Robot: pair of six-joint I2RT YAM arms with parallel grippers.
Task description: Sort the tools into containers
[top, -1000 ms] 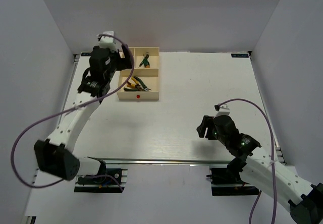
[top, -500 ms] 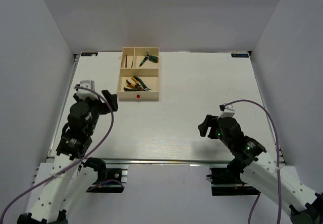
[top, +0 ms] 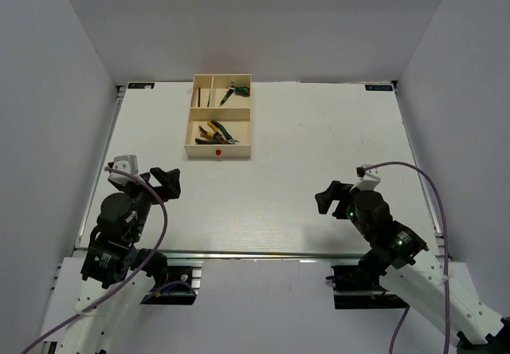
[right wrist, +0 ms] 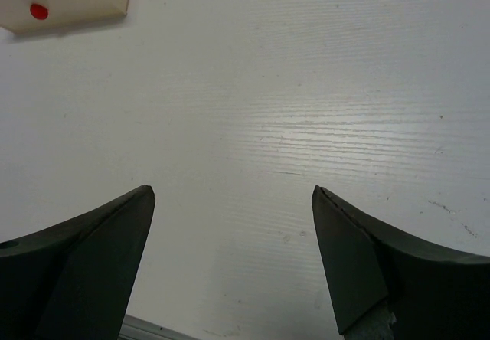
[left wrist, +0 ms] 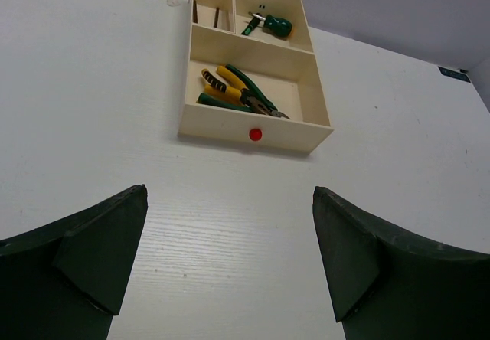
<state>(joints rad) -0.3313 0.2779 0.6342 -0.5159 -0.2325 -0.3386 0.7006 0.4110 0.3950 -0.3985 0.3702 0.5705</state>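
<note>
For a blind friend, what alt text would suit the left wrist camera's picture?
A cream tray with a red dot sits on a white table: yellow and green pliers in its large compartment, a green screwdriver and dark hex keys in the smaller two. The open left gripper frames the foreground.

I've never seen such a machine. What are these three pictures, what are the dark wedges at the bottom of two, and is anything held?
Two robot arms stand at the near edge of a white table. The wide picture looks down from above; the left gripper and right gripper are the dark claws. The other two pictures come from cameras on the wrists, so the wedges are each arm's own fingers. Both claws are open and hold nothing. A cream tray holds pliers in its large compartment, a green-handled screwdriver in one small one, thin dark pieces in the other.
</note>
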